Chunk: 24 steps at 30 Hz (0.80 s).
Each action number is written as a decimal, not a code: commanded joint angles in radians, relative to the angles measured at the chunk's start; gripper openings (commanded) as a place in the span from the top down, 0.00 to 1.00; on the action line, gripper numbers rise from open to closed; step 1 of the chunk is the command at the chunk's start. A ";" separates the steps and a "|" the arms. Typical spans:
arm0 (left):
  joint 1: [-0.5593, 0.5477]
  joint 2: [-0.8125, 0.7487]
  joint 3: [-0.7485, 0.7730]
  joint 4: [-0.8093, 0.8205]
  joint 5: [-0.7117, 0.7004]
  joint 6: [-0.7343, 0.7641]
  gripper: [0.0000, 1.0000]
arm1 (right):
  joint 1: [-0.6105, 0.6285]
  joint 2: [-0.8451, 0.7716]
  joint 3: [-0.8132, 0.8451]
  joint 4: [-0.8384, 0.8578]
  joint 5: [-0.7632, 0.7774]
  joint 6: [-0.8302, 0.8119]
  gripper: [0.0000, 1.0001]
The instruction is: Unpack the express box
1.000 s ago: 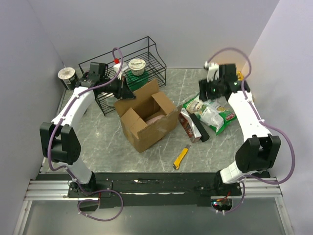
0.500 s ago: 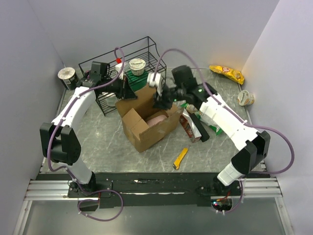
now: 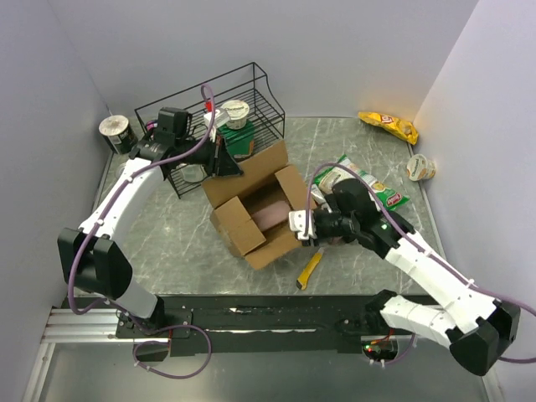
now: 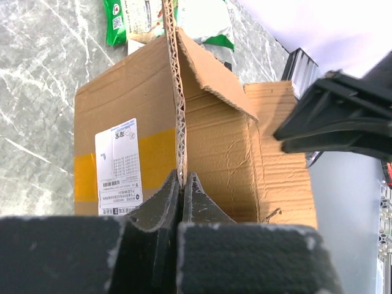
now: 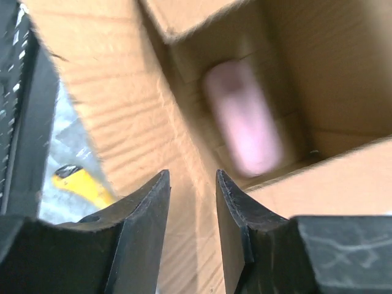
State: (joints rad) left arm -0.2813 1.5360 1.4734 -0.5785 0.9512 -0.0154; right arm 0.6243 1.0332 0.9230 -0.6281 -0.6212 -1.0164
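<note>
Jaws of right gripper [image 5: 191,179] have swung over to express box [image 3: 248,172].

The brown corrugated cardboard express box [image 3: 255,205] at the centre of the top view carries a yellow-orange band and a white paper label [image 4: 118,166] printed in black. Inside it shows a pale pink rounded packet [image 3: 269,216]. A black wire basket rack [image 3: 265,104] stands at upper left. The grey stone-look tabletop [image 3: 176,239] is veined in white. On it are a yellow utility knife [image 3: 310,270] at lower centre, a green-and-white snack bag [image 3: 385,197] at right, and a yellow crisp bag [image 3: 388,124] at upper right.
</note>
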 commanded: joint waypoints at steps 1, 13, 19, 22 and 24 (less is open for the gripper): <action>0.008 -0.001 -0.004 0.062 0.090 0.005 0.99 | 0.006 0.089 0.069 0.212 0.037 0.056 0.57; 0.008 0.021 -0.038 0.115 0.123 -0.074 0.99 | 0.041 0.488 0.447 -0.198 0.009 -0.238 0.46; 0.010 0.016 -0.053 0.143 0.164 -0.100 0.99 | 0.045 0.632 0.452 -0.257 0.080 -0.323 0.23; 0.010 0.032 -0.050 0.117 0.199 -0.084 0.99 | 0.054 0.675 0.419 -0.231 0.106 -0.369 0.22; 0.011 0.050 -0.045 0.098 0.221 -0.061 0.99 | 0.060 0.694 0.389 -0.193 0.141 -0.367 0.22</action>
State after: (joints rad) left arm -0.2707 1.5661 1.4269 -0.4828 1.0744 -0.1013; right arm 0.6708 1.7000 1.3506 -0.8230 -0.5499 -1.3148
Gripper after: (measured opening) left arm 0.039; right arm 0.775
